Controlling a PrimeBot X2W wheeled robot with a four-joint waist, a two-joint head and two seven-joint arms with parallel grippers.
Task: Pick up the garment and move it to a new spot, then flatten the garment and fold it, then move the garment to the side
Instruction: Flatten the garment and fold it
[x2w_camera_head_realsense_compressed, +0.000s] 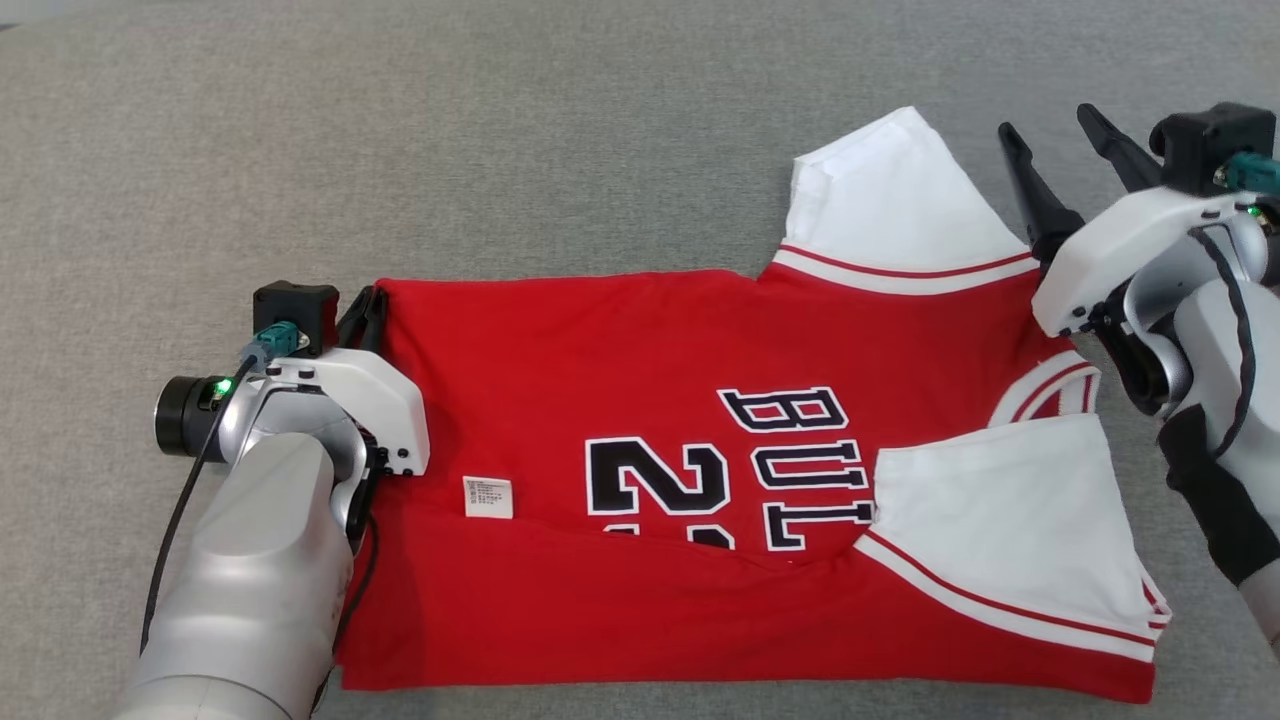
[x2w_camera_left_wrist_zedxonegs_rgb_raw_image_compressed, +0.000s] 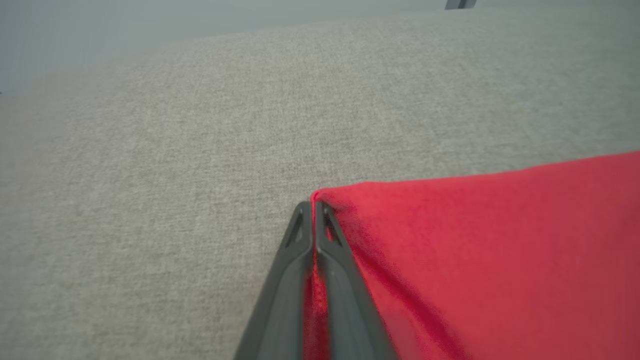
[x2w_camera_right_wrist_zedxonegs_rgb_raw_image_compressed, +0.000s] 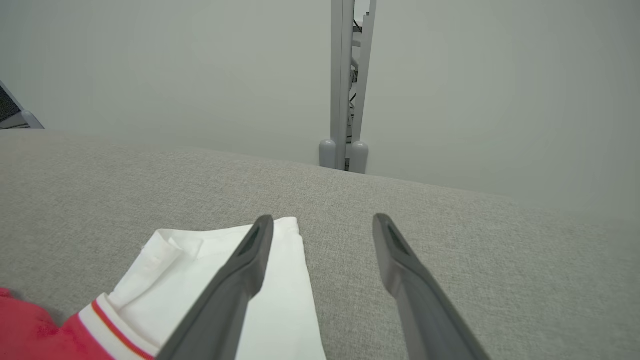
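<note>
Head camera looks steeply down on the garment (x2w_camera_head_realsense_compressed: 650, 380). Low, close wrist cameras share with it the red corner (x2w_camera_left_wrist_zedxonegs_rgb_raw_image_compressed: 350, 202) (left) and the white sleeve (x2w_camera_right_wrist_zedxonegs_rgb_raw_image_compressed: 190, 260) (right).

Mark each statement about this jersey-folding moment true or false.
1. The left pincer is shut on a corner of the red jersey. True.
2. The right pincer grips the white sleeve. False: it is open and holds nothing.
3. A red fold hides the lower part of the numerals. True.
4. The jersey lies on a wooden table. False: it lies on a grey fabric surface.
</note>
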